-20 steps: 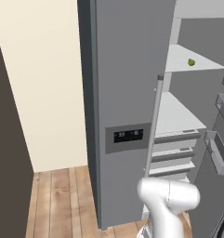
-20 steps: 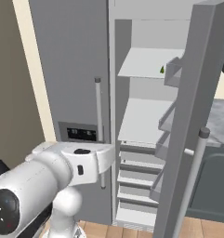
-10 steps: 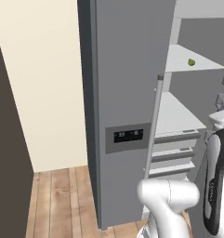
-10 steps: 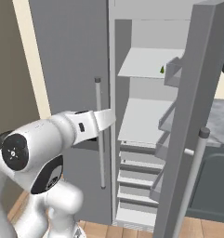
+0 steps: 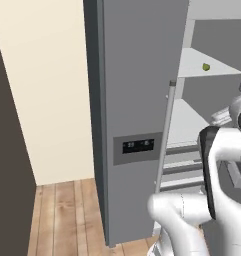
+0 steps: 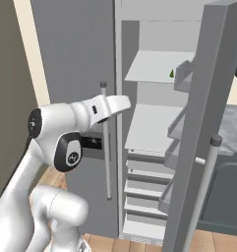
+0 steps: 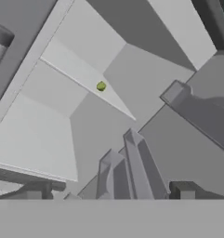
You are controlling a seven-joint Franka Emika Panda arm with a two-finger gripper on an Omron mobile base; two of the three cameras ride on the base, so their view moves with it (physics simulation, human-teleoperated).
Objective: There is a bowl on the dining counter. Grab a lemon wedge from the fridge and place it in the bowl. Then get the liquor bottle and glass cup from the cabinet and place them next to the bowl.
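Fridge point(image 6: 80, 54) standing open; lemon wedge point(image 7: 101, 86) sitting near shelf point(image 6: 154, 66) edge. Pincer point(image 7: 118, 195) jaws gaping apart (empty). Advise approaching level, centring wedge before closing.

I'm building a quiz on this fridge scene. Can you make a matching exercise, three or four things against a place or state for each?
Things:
1. small green lemon wedge
2. tall grey fridge's right door
3. dark dispenser panel
4. white arm's two-finger gripper

Places or states:
A. swung open
B. on the closed left door
C. on an upper white shelf
D. open, holding nothing

Pairs: 1-C, 2-A, 3-B, 4-D
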